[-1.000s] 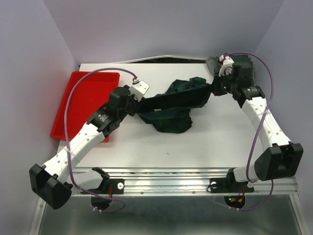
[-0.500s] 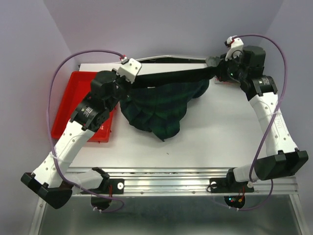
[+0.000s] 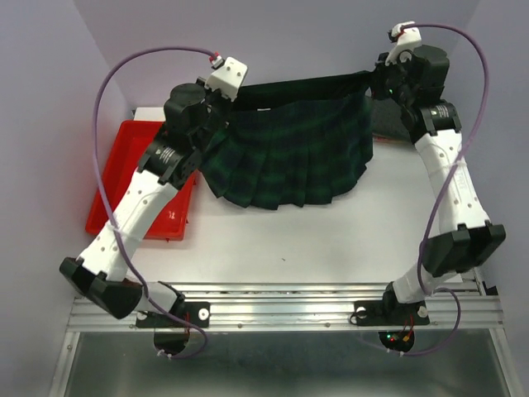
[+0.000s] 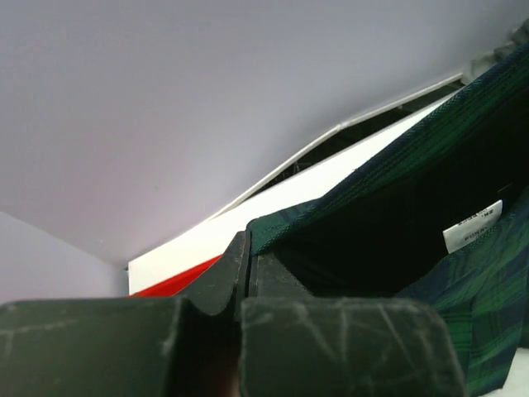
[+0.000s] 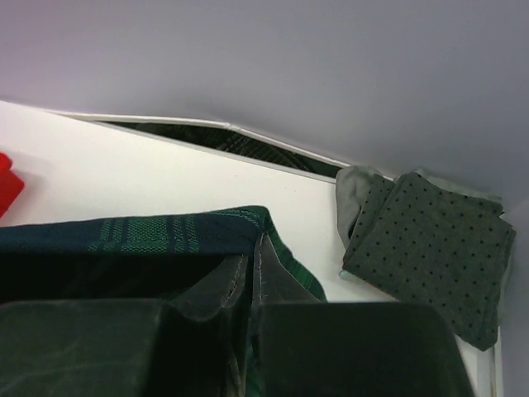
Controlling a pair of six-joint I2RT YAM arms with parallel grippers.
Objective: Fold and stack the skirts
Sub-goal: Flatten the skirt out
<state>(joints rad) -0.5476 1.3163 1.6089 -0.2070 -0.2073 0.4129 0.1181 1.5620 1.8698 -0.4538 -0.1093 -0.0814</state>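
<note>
The dark green-navy plaid pleated skirt (image 3: 289, 157) is stretched wide between the two arms above the far half of the white tabletop (image 3: 331, 240). Its waistband runs taut and nearly level from corner to corner. The left gripper (image 3: 235, 101) is pinched tight on the waistband's left end, and the right gripper (image 3: 369, 86) is clamped the same way on the right end. In both wrist views the jaws meet with only the thin cloth edge between them.

The pleats fall in straight, even folds to a gently curved hem. From above, the hem ends over the middle of the tabletop, and the near half in front of it is bare. A small white label (image 4: 471, 225) shows inside the waistband.

The red plastic tray (image 3: 124, 190) sits along the left edge, partly under the left arm and just beside the skirt's left side.

In the far right corner the dark charcoal dotted skirt (image 5: 430, 248) lies folded into a flat, squarish packet. The plain grey skirt (image 5: 351, 194) shows at its edge beneath it. Both lie close to the right gripper but apart from the held cloth.

Pale lilac walls (image 3: 273, 41) close in on the tabletop at the back and on both sides. A dark gap runs along the far edge.
</note>
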